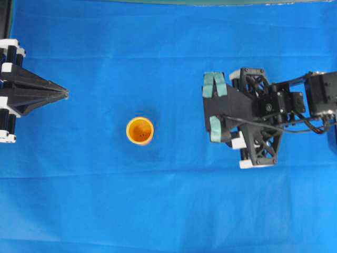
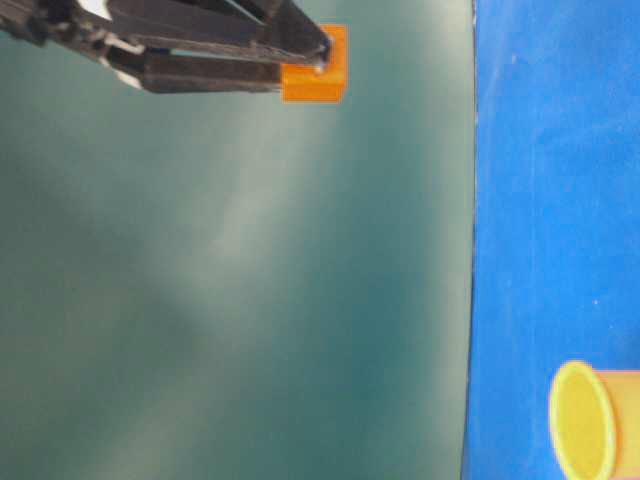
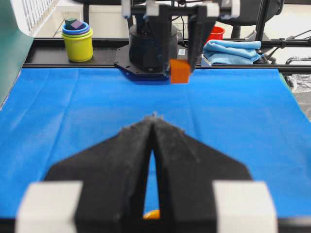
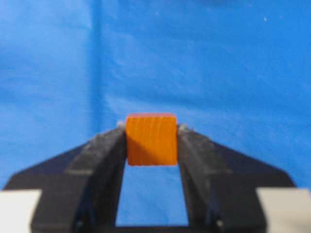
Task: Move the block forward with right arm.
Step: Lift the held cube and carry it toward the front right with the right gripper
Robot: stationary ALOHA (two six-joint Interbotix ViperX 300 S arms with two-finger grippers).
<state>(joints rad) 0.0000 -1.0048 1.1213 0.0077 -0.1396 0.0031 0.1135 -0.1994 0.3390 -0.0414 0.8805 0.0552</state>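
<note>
A: Where is the block [image 4: 151, 139]?
B: Clamped between the right hand [image 4: 151, 133] fingertips, above the table [image 4: 218, 58]; overhead, the hand hides it.
A: The left hand [image 3: 154, 127]?
B: Closed, holding nothing.

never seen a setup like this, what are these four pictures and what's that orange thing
Two robot arms face each other over a blue cloth. One picture looks straight down, one is taken low at table level and appears turned sideways, and two come from cameras on the wrists. The right gripper is pinching a small orange block and holds it up off the cloth. The left gripper is shut and holds nothing. An orange-yellow cup stands on the cloth between the arms.
</note>
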